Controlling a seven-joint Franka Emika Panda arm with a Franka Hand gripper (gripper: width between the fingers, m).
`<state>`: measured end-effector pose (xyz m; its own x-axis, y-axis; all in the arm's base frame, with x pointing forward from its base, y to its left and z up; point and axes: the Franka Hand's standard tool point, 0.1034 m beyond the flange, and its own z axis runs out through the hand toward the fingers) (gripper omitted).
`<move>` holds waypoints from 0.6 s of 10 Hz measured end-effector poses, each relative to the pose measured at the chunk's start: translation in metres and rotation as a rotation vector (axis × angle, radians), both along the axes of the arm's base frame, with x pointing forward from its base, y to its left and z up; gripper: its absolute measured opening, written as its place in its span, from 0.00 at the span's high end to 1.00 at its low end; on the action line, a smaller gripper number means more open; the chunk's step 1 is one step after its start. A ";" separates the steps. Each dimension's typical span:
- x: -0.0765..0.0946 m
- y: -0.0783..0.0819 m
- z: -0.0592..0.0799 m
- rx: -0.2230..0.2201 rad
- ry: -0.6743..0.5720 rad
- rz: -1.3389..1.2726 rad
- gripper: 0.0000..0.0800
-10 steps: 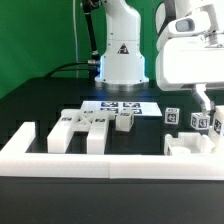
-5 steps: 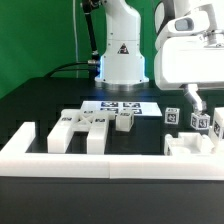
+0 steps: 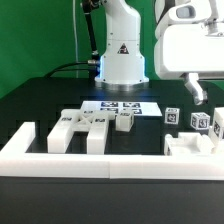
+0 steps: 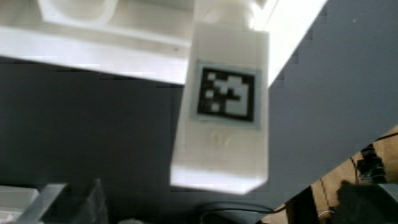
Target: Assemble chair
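Jaws spread wide and holding nothing, our gripper [image 3: 200,92] has lifted off the chair parts [image 3: 196,124] near the worktop's right edge, so that piece looks placed.

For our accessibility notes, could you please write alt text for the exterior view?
The open gripper hangs above white chair parts at the exterior view's right. More tagged white parts lie at centre near the marker board, behind a long white border wall.

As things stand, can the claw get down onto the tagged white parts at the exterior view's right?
Probably yes. The claw hangs open just above the tagged white parts at the exterior view's right, and nothing stands between them. The border wall lies nearer the camera, off that path.
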<state>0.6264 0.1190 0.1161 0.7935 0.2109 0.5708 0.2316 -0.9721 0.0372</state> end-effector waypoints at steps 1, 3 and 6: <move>-0.001 0.001 -0.002 -0.002 0.013 0.002 0.19; -0.001 0.001 -0.004 -0.006 0.044 0.002 0.19; 0.005 -0.002 -0.014 -0.042 0.291 0.010 0.19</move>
